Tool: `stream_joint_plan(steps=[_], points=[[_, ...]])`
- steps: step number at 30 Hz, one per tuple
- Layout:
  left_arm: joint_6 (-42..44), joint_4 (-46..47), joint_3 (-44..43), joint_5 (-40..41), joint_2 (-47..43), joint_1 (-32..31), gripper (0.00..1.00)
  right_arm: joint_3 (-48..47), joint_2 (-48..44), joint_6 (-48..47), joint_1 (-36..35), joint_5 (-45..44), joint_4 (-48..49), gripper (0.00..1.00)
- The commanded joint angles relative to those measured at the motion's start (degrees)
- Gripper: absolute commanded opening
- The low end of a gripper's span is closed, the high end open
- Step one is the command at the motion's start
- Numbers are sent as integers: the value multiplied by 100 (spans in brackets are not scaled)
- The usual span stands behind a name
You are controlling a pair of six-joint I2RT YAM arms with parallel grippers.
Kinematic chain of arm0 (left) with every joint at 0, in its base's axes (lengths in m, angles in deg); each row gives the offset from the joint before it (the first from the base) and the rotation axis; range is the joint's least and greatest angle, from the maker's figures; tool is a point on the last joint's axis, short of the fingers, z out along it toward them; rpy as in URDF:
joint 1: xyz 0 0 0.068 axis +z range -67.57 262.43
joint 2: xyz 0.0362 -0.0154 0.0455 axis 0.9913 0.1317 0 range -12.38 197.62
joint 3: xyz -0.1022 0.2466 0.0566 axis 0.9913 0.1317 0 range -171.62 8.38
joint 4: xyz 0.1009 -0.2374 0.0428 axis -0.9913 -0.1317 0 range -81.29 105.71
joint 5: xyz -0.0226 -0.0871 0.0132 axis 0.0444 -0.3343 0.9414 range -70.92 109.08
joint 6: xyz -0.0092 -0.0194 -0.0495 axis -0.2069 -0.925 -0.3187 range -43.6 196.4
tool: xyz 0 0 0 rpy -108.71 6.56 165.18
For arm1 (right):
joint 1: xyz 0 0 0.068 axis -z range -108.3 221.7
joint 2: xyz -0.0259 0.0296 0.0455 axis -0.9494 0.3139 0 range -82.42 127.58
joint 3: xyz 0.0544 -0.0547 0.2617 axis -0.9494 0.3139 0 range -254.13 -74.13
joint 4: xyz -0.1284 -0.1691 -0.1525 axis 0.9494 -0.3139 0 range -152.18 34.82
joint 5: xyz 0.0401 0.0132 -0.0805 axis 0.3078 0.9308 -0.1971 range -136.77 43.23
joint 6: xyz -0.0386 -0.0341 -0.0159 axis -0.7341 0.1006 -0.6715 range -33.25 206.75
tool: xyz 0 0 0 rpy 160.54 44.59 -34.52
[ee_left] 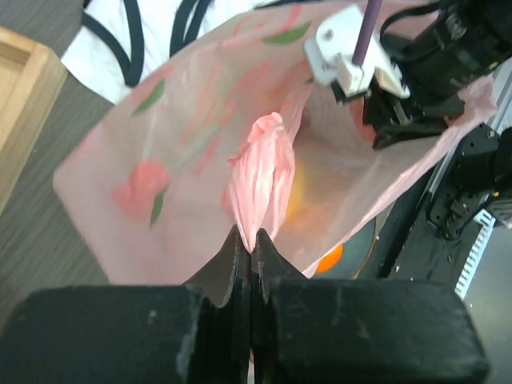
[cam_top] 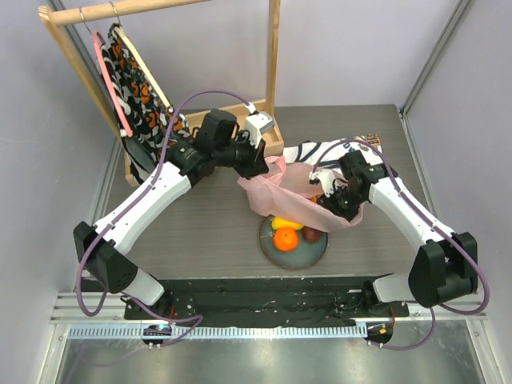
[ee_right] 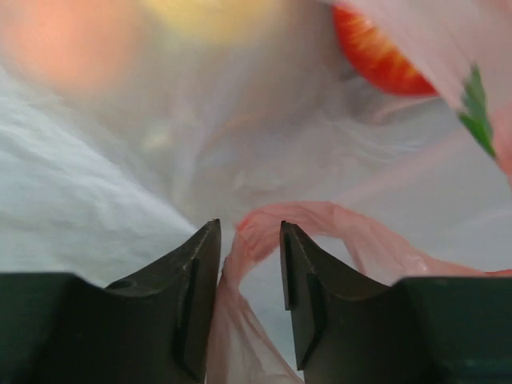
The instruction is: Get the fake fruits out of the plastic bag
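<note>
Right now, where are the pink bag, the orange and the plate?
pink bag point(cam_top: 276, 196), overhead view, its crinkled middle.
orange point(cam_top: 286, 238), overhead view, its top.
plate point(cam_top: 314, 252), overhead view, bare right rim.

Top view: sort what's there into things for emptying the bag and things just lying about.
For the job:
- plastic bag
- fake fruits on the plate: orange, yellow fruit, dark fruit
- left gripper, shut on the bag
- right gripper, around a bag fold

Lying about:
- plate
- wooden rack
- patterned cloth
- white-and-navy cloth
</note>
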Motion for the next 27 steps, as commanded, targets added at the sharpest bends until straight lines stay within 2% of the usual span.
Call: stream_joint_plan(steps=[1,2,3,5,7,8,9,12,13,15,16,17,18,19,21,22,23,25,27], points=[[237,-94,317,5,-354,10,0,243,-282,504,-20,-1328,805,46],[237,-94,353,30,-372,10,0,226,-247,548,-3,-1513,1024,49],[472,-77,371,109,-355,10,0,200,-186,592,-3,-1985,1148,62],[614,-7,257,363,-171,10,0,-63,173,540,41,-2408,1376,66],[773,220,-59,1004,-13,27,0,-535,690,522,225,-3016,1631,58],[791,300,-216,1215,232,80,0,-782,928,522,330,-3140,1667,49],[765,388,-636,1487,365,124,0,-1037,1131,530,636,-3219,1693,30],[729,888,-1489,1805,987,326,0,-2144,2036,504,1199,-3483,1843,12],[842,1456,-1614,1980,1103,405,0,-2765,2299,487,1358,-3562,1869,9],[1088,1934,-2113,2156,1584,449,0,-3462,3002,486,1648,-3650,1878,6],[1255,2214,-2386,2279,1771,484,0,-4240,3214,539,1867,-3668,1870,1],[1283,2235,-2728,2463,2025,511,0,-4613,3555,557,1939,-3694,1843,1],[1274,2174,-3567,2474,2462,554,0,-4965,3663,566,2009,-3695,1817,1],[1239,2017,-4019,2474,2710,625,0,-5552,3734,583,2071,-3712,1782,1],[1160,1954,-5046,2500,3028,643,0,-5986,3752,671,2115,-3669,1747,1],[1169,1997,-5226,2474,3160,643,0,-6197,3674,732,2124,-3599,1738,1],[1116,2076,-5289,2378,3126,643,0,-6199,3577,828,2133,-3389,1738,1],[1063,2373,-4879,2351,2760,643,0,-5877,3129,943,2133,-3168,1772,1],[906,2524,-3951,2061,2381,651,0,-5445,2657,1145,2116,-2711,1712,1]])
